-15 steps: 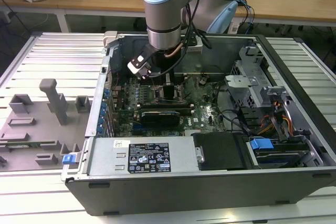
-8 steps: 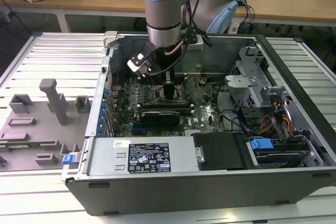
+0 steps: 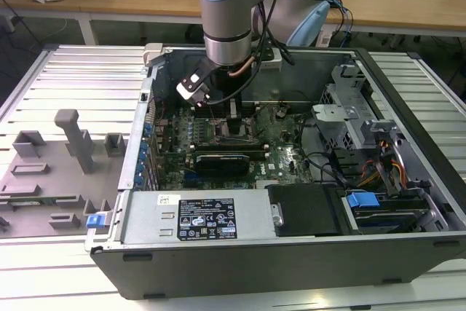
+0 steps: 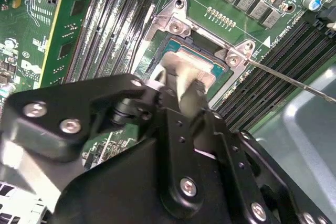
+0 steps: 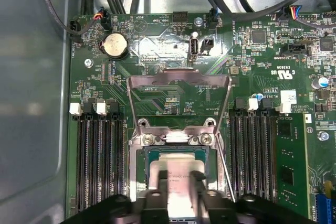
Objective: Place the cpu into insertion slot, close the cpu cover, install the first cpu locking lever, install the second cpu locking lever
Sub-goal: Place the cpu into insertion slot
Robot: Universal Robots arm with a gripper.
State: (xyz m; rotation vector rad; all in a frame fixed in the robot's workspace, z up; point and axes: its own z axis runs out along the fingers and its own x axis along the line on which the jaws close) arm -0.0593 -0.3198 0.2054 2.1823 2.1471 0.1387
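The gripper (image 5: 177,195) hangs straight down over the socket in the upper middle of the exterior view, with the arm reaching into the opened computer case (image 3: 291,260). Whether it clamps the chip or has let go cannot be told, since its black body covers the contact. At the exterior view's left, a grey fixture tray (image 3: 44,180) with upright blocks lies on the table, right beside the case, likely as a parking place for parts. Further right the green motherboard (image 3: 284,158) lies flat on the case floor, which suits a vertical approach. At its centre is the insertion slot (image 4: 170,43), flanked on both sides by long black memory slots (image 5: 97,161). The cpu (image 5: 176,165) lies in or just over this slot, directly beneath the gripper. It is a small flat square with a pale silvery top and a narrow teal-green edge around it, square to the socket rim. The cpu cover (image 5: 178,74), a thin silvery frame with a wide window, stands tilted up on its hinge, leaving the socket open from above. A thin wire locking lever (image 4: 294,80) juts out beside the socket, apparently unhooked. At the exterior view's right sits a metal drive cage (image 3: 349,107), clear of the work.
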